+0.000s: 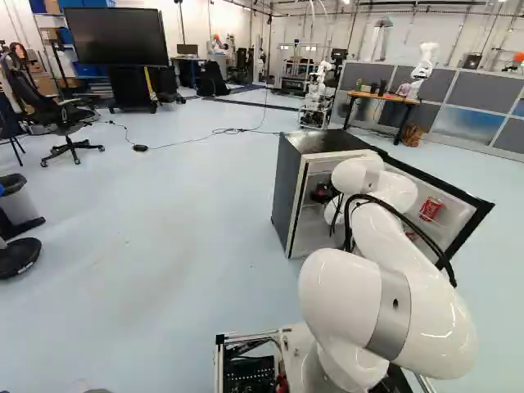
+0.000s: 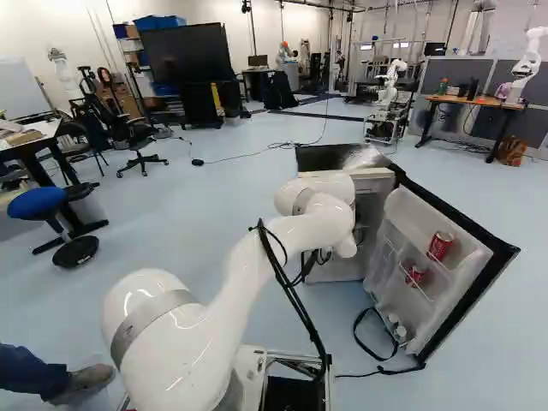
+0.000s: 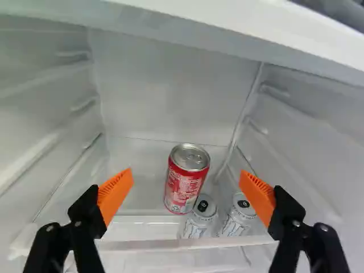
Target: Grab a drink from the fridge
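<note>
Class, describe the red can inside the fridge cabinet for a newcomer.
Find the open fridge ahead of the arm. Look inside its cabinet, not on its door. The red can stands upright there; the two cans near it are white.

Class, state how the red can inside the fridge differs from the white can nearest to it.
The red can has a red body; the white can is pale with greyish print. The red can's top is silver all over, while the white can's has a black tab. The white can sits closer to the front ledge than the red can. Both stand upright, ungripped.
</note>
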